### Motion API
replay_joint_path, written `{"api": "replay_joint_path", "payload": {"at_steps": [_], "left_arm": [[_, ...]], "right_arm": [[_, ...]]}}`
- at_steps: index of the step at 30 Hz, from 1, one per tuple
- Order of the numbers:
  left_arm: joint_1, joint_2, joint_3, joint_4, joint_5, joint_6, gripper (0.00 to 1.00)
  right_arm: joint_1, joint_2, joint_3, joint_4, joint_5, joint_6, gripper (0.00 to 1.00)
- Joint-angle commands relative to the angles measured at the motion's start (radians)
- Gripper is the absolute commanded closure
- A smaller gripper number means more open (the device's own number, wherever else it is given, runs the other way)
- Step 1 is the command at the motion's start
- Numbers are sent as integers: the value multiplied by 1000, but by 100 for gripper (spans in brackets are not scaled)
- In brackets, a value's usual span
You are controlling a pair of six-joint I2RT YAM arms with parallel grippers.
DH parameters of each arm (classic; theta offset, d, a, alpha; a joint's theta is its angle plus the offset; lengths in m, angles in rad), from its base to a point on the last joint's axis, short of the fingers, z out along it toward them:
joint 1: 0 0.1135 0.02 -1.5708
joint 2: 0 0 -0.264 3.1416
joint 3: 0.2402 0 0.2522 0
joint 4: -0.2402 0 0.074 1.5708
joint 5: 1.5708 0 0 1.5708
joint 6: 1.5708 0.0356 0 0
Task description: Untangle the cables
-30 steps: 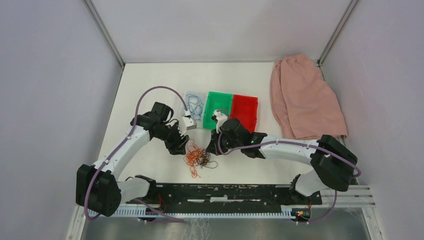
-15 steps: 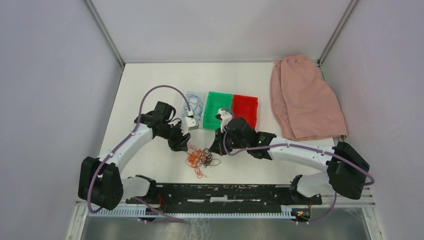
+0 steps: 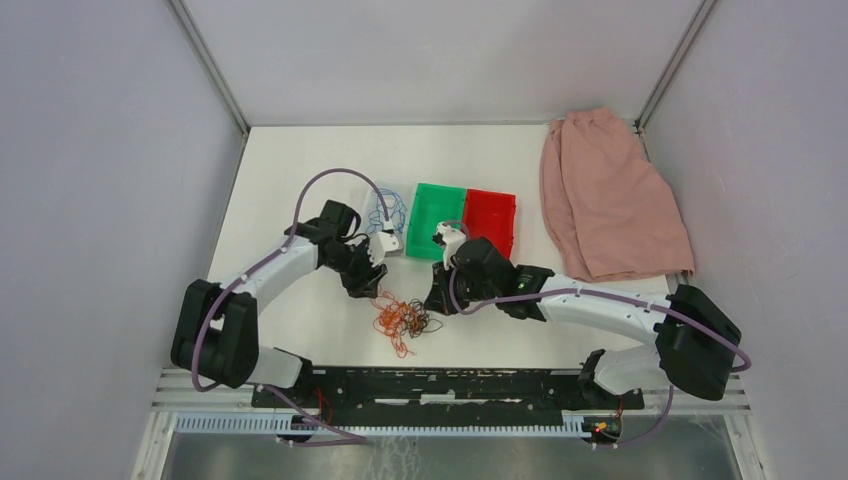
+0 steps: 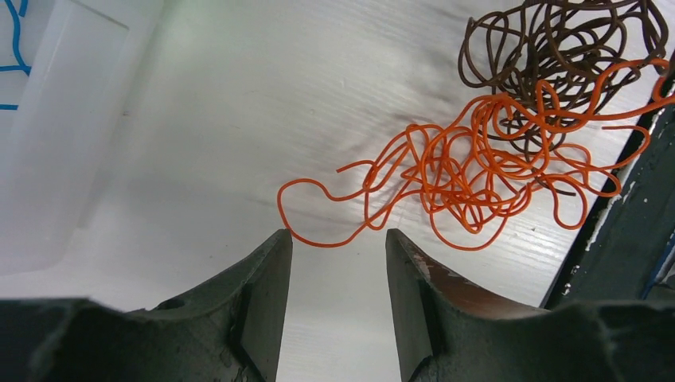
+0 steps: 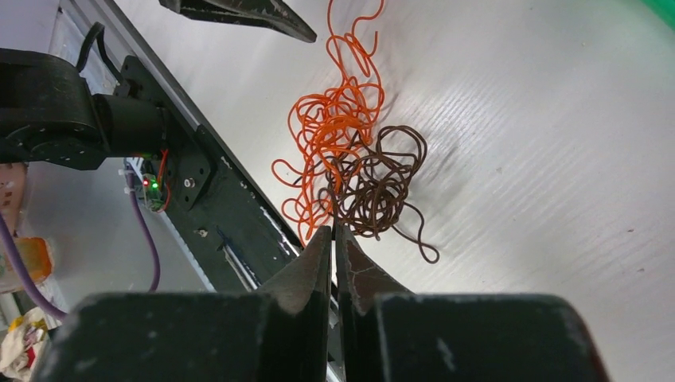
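Observation:
The cables lie tangled on the white table near the front: an orange cable (image 3: 388,318) (image 4: 446,171) (image 5: 330,127) knotted into a dark brown cable (image 3: 420,322) (image 4: 557,48) (image 5: 382,191). A blue cable (image 3: 388,212) (image 4: 12,40) rests in a clear bin. My left gripper (image 3: 372,288) (image 4: 338,235) stands open just short of an orange loop, nothing between its fingers. My right gripper (image 3: 432,300) (image 5: 333,228) is to the right of the tangle, shut, with a taut dark brown strand running into its tips.
A clear bin (image 3: 378,192) (image 4: 56,159), a green bin (image 3: 440,205) and a red bin (image 3: 490,215) stand side by side behind the tangle. A pink cloth (image 3: 610,195) lies at the back right. The black base rail (image 3: 450,385) (image 5: 215,199) borders the near edge.
My left arm has swung to the right and farther back, its jaws narrowing then widening again. My right gripper moved slightly right and stayed shut. The tangle has shifted a little to the right.

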Motion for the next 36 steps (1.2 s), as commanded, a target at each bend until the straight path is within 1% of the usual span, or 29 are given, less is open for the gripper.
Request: {"api": "replay_joint_path", "payload": {"at_steps": [1,3,4,7,10,12,14,17,18,20,25,29,30,31,32,33,34,36], "left_arm": [[-4,43,24,63,-1,-44,47],[-4,73,35,57,-3,-46,50],[-4,87,37,47,1,-31,52],[-4,117,38,19,7,10,54],[-5,133,35,-4,23,37,55],[-4,140,35,12,16,33,59],[-4,148,46,16,17,24,70],[-4,138,88,-31,28,19,91],[-4,126,106,-51,26,24,96],[-3,87,132,-92,16,40,97],[-5,-54,173,-148,12,57,97],[-4,-115,147,-170,34,49,97],[-4,-112,132,-169,30,43,90],[-4,-100,117,-166,22,26,72],[-4,-81,105,-161,12,2,59],[-4,-60,94,-154,3,-26,54],[-5,-37,82,-138,-8,-59,51],[-4,-2,62,-88,-39,-156,48]], "right_arm": [[1,7,-4,32,11,-1,85],[0,7,-4,32,18,-4,79],[-1,6,-3,31,20,-4,74],[-1,-4,-1,27,32,-9,66],[0,-21,2,15,43,-19,64],[0,-30,5,9,49,-25,64],[-1,-38,11,2,50,-28,65],[0,-54,16,-4,57,-29,67],[-1,-60,16,-4,61,-28,67],[-1,-70,20,-5,69,-28,68],[-1,-80,44,-10,86,-35,69],[0,-79,48,-3,89,-33,70],[-1,-79,47,-3,89,-31,69],[-1,-79,45,0,90,-29,67],[-1,-81,43,0,92,-27,65],[-1,-85,40,1,94,-24,64],[0,-90,36,4,96,-22,63],[-1,-103,29,4,105,-19,62]]}}
